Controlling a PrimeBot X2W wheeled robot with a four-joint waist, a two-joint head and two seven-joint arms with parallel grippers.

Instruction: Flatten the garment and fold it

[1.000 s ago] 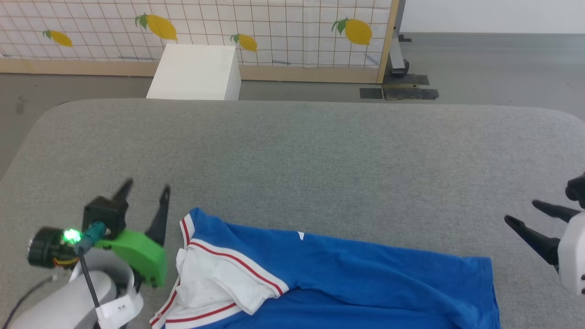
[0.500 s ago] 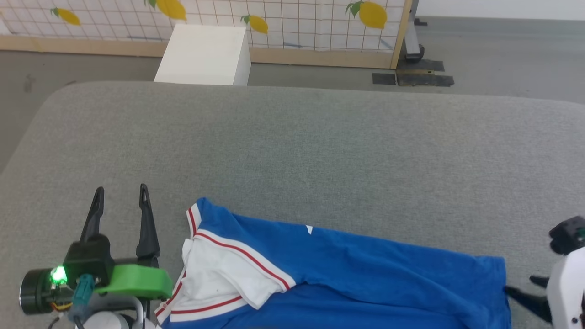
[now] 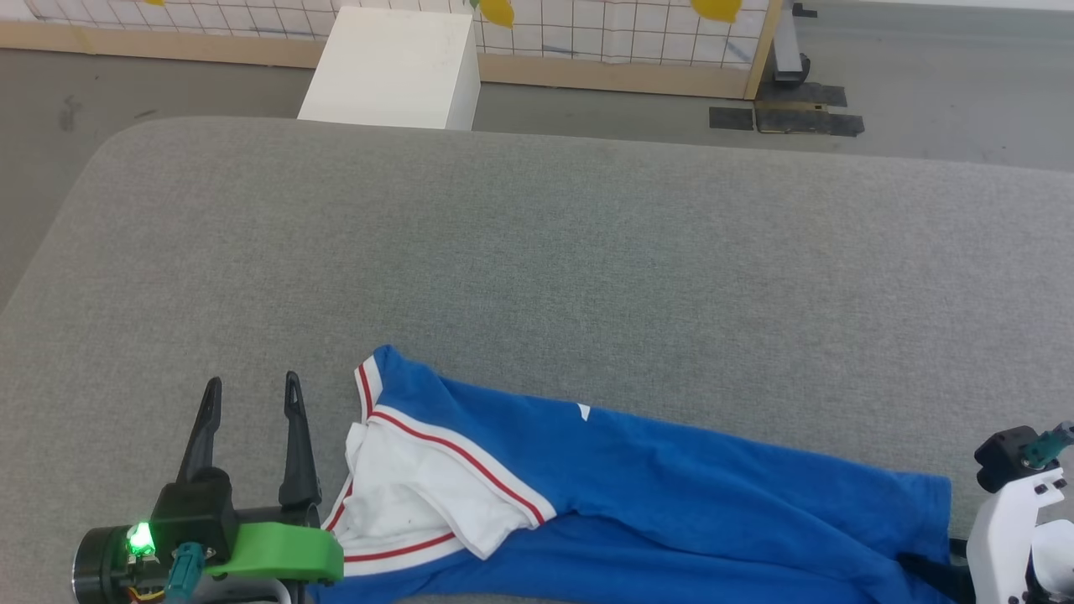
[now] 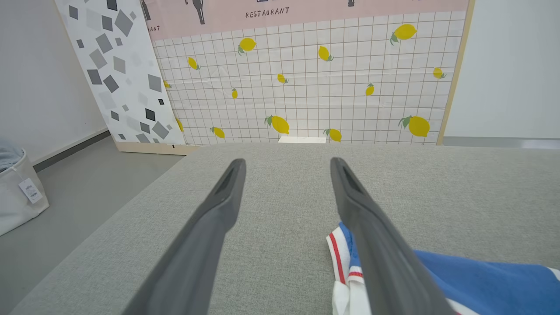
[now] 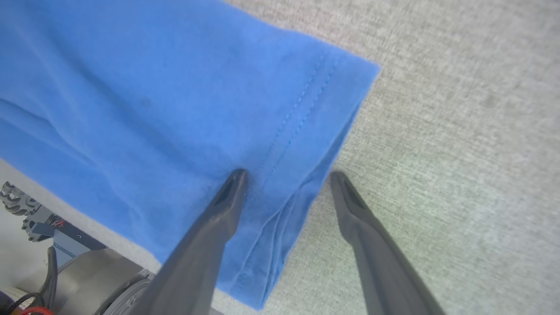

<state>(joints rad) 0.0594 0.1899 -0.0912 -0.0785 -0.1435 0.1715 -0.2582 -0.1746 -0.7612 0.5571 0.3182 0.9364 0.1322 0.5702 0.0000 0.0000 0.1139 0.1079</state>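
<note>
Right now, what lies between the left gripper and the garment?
Nothing but a narrow strip of bare grey surface, in the head view, separates the left gripper from the garment.

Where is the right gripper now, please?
In the right wrist view, the right gripper straddles the stitched edge of the garment, jaws open, over the grey cushion.

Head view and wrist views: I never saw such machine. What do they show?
A wheeled robot has two arms, each ending in a two-fingered gripper. One picture looks down from its head; the others look along each gripper's fingers from the wrists. A blue garment with a white sleeve and red stripes lies crumpled on a grey fabric surface. The left gripper stands open beside the sleeve end. The right gripper is open too, one finger over the blue hem, one over the bare surface. Nothing is held.
</note>
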